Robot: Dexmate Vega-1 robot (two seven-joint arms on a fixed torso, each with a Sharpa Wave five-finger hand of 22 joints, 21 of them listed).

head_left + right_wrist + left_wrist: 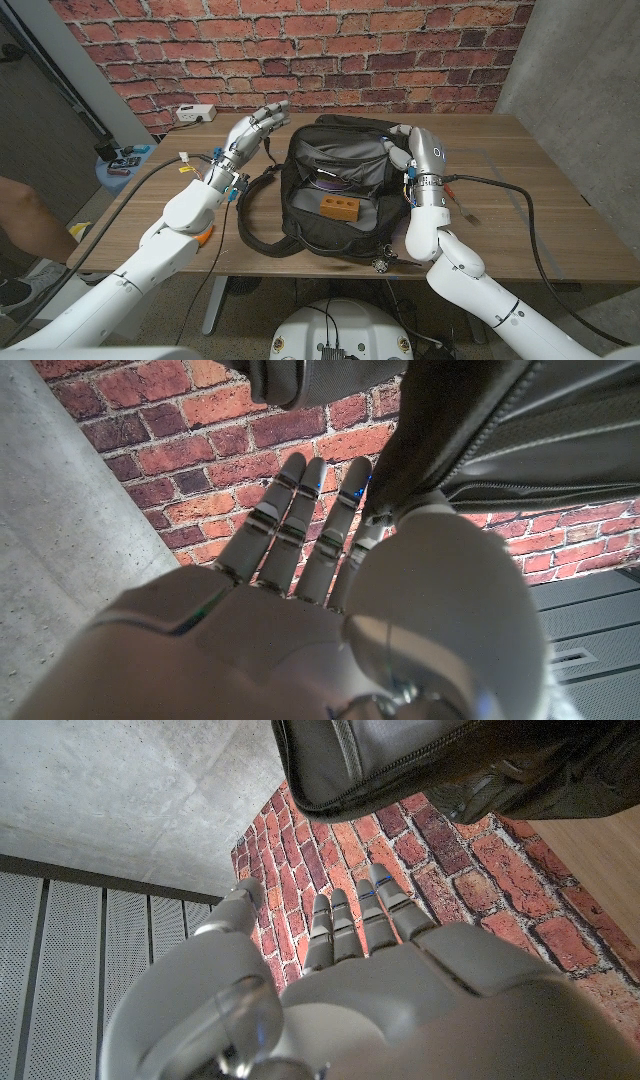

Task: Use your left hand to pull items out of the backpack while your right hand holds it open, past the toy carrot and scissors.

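The left hand [255, 130] is raised beside the black backpack [340, 185], its fingers [272, 113] spread apart and lightly curved, holding nothing; their tips reach toward the bag's upper corner, near it but apart from it. In the left wrist view the left hand [350, 990] shows the same loose spread, with the backpack [440, 760] just beyond the fingertips and no contact to be seen. The right hand [418, 150] grips the backpack's opposite edge: in the right wrist view the right hand [330, 610] has its thumb pressed against the dark fabric rim [420, 450] while the other fingers [300, 510] stretch nearly straight alongside it. The bag lies on the wooden surface [500, 200] between the two sets of fingers, its mouth gaping. An orange block [338, 209] with small holes sits inside, below the right fingers; what lies deeper is too dark to tell. A strap [262, 225] trails from the bag below the left fingers.
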